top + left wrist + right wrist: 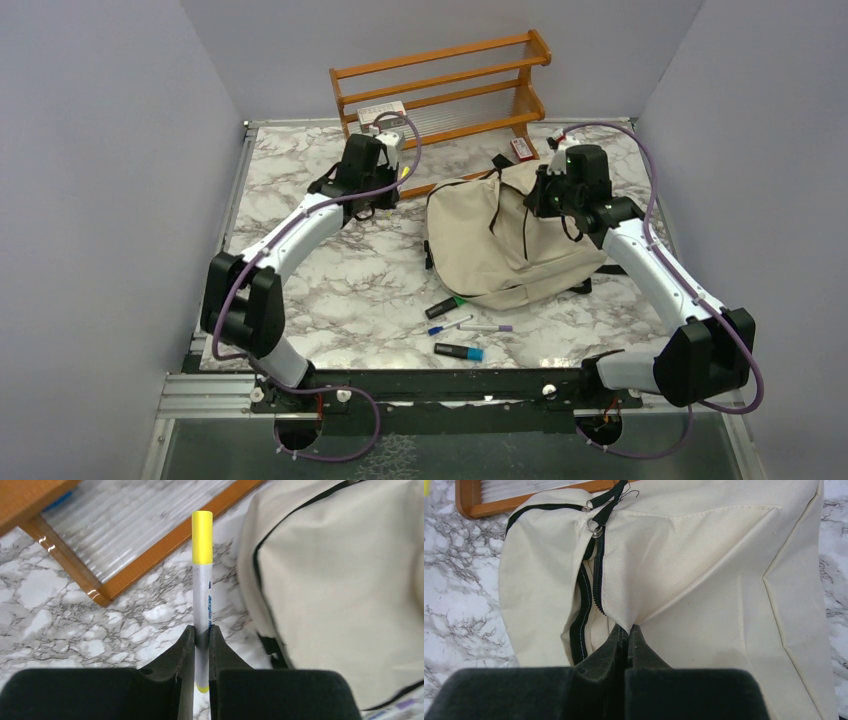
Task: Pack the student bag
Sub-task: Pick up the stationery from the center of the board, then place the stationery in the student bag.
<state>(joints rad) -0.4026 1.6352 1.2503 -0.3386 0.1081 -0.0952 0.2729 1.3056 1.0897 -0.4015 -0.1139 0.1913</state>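
The beige student bag [500, 240] lies right of the table's middle, its black zipper [597, 577] partly open. My right gripper [547, 196] is over the bag's top; in the right wrist view it [625, 629] is shut on the fabric edge of the bag [704, 555] beside the zipper and pulls it into a peak. My left gripper [402, 170] is left of the bag, above the table. In the left wrist view it [202, 630] is shut on a white marker with a yellow cap [202, 580], the cap pointing away; the bag [340, 590] lies to its right.
A wooden rack [440, 85] stands at the back and holds a white box [382, 112]; a small red item [521, 148] lies by it. In front of the bag lie a green-capped marker [445, 306], a blue pen [450, 324], a purple pen [486, 327] and a cyan-ended marker [459, 351].
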